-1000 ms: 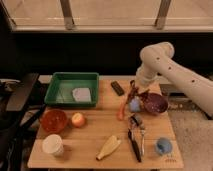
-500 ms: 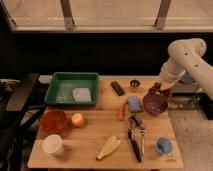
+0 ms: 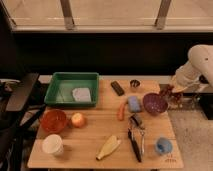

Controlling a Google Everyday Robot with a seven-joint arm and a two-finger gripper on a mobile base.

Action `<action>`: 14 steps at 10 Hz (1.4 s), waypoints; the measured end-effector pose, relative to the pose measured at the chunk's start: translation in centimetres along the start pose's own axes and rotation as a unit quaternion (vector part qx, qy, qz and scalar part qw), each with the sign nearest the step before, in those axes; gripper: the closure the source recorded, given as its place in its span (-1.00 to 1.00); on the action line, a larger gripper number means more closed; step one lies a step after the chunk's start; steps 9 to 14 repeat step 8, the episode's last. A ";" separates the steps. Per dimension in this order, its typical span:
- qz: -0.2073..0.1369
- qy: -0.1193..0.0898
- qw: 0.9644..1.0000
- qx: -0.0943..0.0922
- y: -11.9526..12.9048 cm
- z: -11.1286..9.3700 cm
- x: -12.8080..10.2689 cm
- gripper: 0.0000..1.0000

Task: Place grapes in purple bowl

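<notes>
The purple bowl [image 3: 154,103] stands on the wooden table [image 3: 95,125] near its right edge, and its speckled inside shows nothing in it. My white arm comes in from the right. My gripper [image 3: 171,93] hangs just right of the bowl, at the table's right edge. A dark red-purple bunch, the grapes [image 3: 166,91], hangs at the gripper, which is opening. The grapes are beside the bowl's right rim, not over its middle.
A green tray [image 3: 56,89] holding a grey cloth is at the back left. Near the bowl are a blue sponge [image 3: 133,103], a carrot [image 3: 121,111], a black block [image 3: 117,88] and a metal cup [image 3: 134,83]. In front are an orange-red bowl [image 3: 53,120], an apple [image 3: 78,119], a white cup [image 3: 52,144], a banana [image 3: 108,147], utensils [image 3: 136,140] and a blue cup [image 3: 163,145].
The arm has swung from above the table left of the bowl to the right, past the bowl. The gripper now sits at the table's right edge.
</notes>
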 end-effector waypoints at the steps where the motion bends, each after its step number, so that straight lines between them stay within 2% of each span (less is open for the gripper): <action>1: -0.006 -0.010 1.000 0.005 -0.2 0.5 -0.9 -0.26; 3: -0.022 -0.027 0.999 0.010 -0.5 1.3 -3.4 -0.45; 5: -0.052 -0.045 0.998 0.009 -1.3 2.6 -8.1 -0.46; 7: -0.078 -0.048 0.996 0.001 -1.9 3.6 -11.8 -0.46; 14: -0.080 -0.049 0.996 0.001 -2.0 3.6 -12.3 -0.46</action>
